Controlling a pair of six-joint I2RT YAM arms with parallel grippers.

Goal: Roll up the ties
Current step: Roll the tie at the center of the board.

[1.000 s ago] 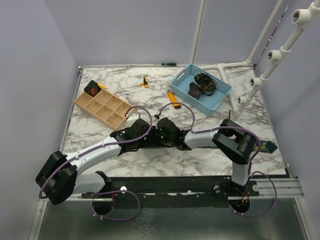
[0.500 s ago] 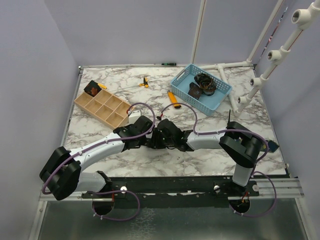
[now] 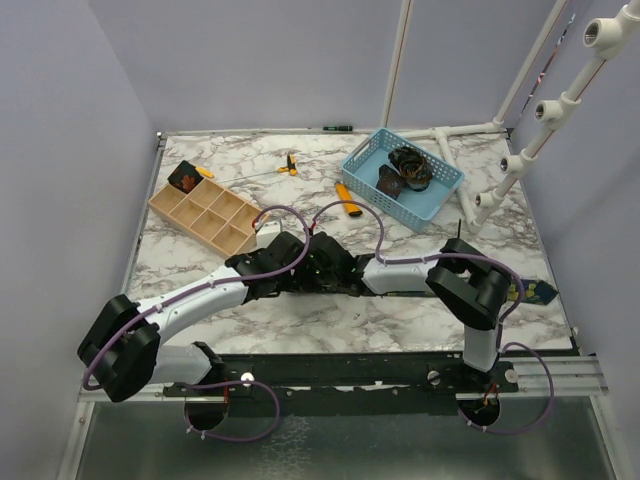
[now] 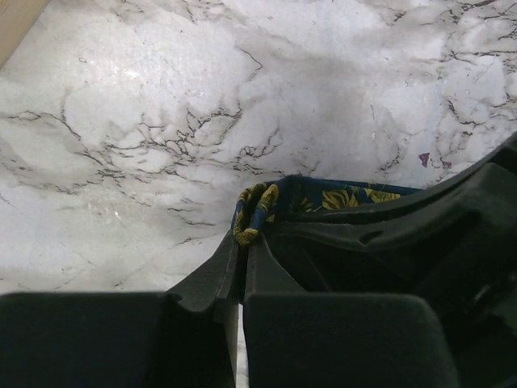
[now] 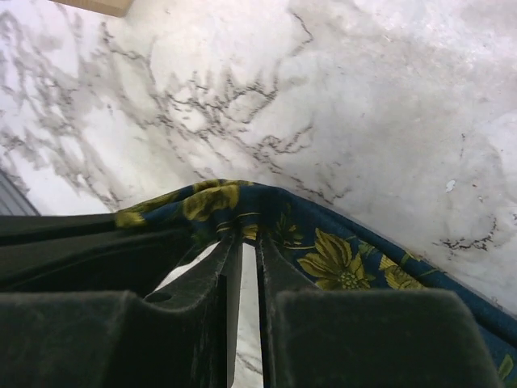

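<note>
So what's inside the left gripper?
The rolled-up end of a navy tie with yellow flowers, pinched at the tips of the left gripper. The rest of the tie goes behind black robot parts, so part of its length is hidden.

Navy floral tie (image 5: 323, 250): cut off at lower right edge of right wrist view; hidden at centre of top view beneath left gripper (image 3: 298, 272) and right gripper (image 3: 320, 270); far end seen at right of table, beyond right arm.
</note>
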